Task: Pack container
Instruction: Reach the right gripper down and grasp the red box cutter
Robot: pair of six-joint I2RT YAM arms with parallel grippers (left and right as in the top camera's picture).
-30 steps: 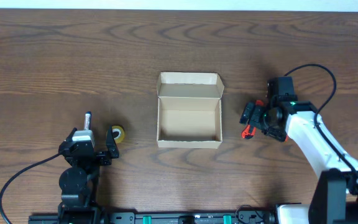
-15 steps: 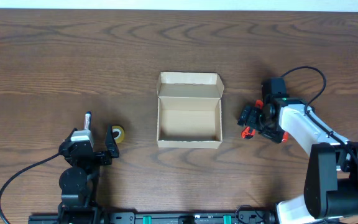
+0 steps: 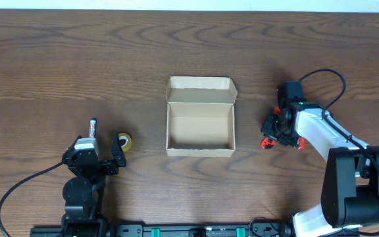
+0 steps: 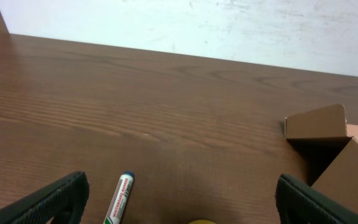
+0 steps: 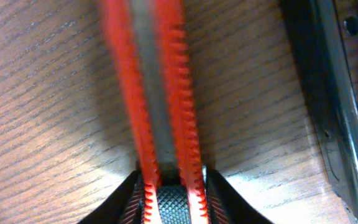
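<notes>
The container (image 3: 200, 152) is a tan cardboard box, open, its lid flap (image 3: 200, 92) folded back; its corner shows in the left wrist view (image 4: 328, 124). To its right my right gripper (image 3: 269, 131) points down at the table, shut on a red-and-grey ridged tool (image 5: 157, 93), which its black fingers (image 5: 129, 196) flank on both sides. The tool's red end (image 3: 264, 141) shows below the gripper. My left gripper (image 4: 179, 202) stands open at the front left, above a blue-capped whiteboard marker (image 4: 120, 196) and a yellow tape roll (image 3: 124, 141).
The marker (image 3: 92, 128) lies lengthwise left of the tape roll. A black cable (image 3: 328, 76) loops behind the right arm. Bare wooden table (image 3: 58, 59) surrounds the box. A dark metal edge (image 5: 334, 106) crosses the right wrist view.
The right gripper has closed from wide open onto the red tool and shifted slightly right and toward the front. The left arm, box, marker and tape roll are unmoved.
</notes>
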